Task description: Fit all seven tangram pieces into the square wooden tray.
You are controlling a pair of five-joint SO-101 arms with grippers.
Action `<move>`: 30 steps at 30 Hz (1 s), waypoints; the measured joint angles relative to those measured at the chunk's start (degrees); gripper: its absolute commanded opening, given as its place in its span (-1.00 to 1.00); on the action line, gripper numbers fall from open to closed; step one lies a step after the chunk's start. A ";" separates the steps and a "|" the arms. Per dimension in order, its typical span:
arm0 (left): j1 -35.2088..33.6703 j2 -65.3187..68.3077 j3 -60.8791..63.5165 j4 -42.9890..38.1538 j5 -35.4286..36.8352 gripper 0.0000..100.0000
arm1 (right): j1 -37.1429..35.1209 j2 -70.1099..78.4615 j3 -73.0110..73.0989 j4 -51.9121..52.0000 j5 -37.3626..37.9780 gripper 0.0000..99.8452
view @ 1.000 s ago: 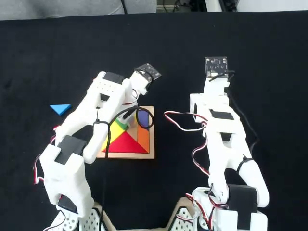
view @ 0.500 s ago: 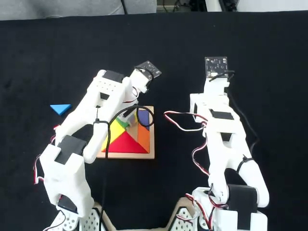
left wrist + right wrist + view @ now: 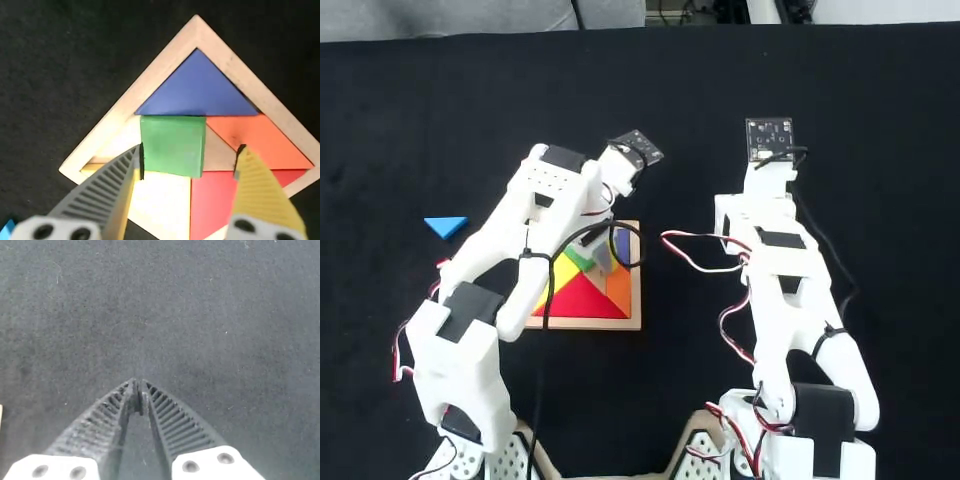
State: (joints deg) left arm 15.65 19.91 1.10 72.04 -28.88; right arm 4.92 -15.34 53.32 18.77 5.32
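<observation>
Left wrist view: green square [image 3: 172,145] between spread left pincer [image 3: 189,151].

The tray [image 3: 590,323] is lying on the bench [image 3: 870,100] beneath the left arm, a loose triangle [image 3: 445,226] lying well to its left.

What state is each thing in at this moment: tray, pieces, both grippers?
wooden tray: partly filled, some bare floor showing.
green square: in the tray, loose between open jaws.
large blue triangle: in the tray.
orange piece: in the tray.
red triangle: in the tray.
yellow triangle: in the tray.
small blue triangle: outside the tray, on the table.
left gripper: open.
right gripper: shut, empty.
</observation>
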 measured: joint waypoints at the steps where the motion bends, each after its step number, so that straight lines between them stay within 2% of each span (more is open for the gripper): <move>1: 0.00 0.00 0.00 0.09 0.00 -0.42 | 0.00 0.00 0.00 0.00 0.00 -0.98; 5: -0.53 0.00 -1.14 0.35 0.00 -0.42 | 0.00 0.00 0.00 0.00 0.00 -0.98; 12: -7.38 -1.58 -2.81 0.18 0.00 -0.42 | 0.00 0.00 0.00 0.00 0.00 -0.98; 18: -5.89 0.62 -2.81 -2.37 0.00 -0.42 | 0.00 0.00 0.00 0.00 0.00 -0.98; 30: -5.89 0.70 -2.81 -2.46 0.00 -0.42 | 0.00 0.00 0.00 0.00 0.00 -0.98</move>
State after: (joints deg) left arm 9.76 20.62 -1.71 69.58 -28.88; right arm 4.92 -15.34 53.32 18.77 5.32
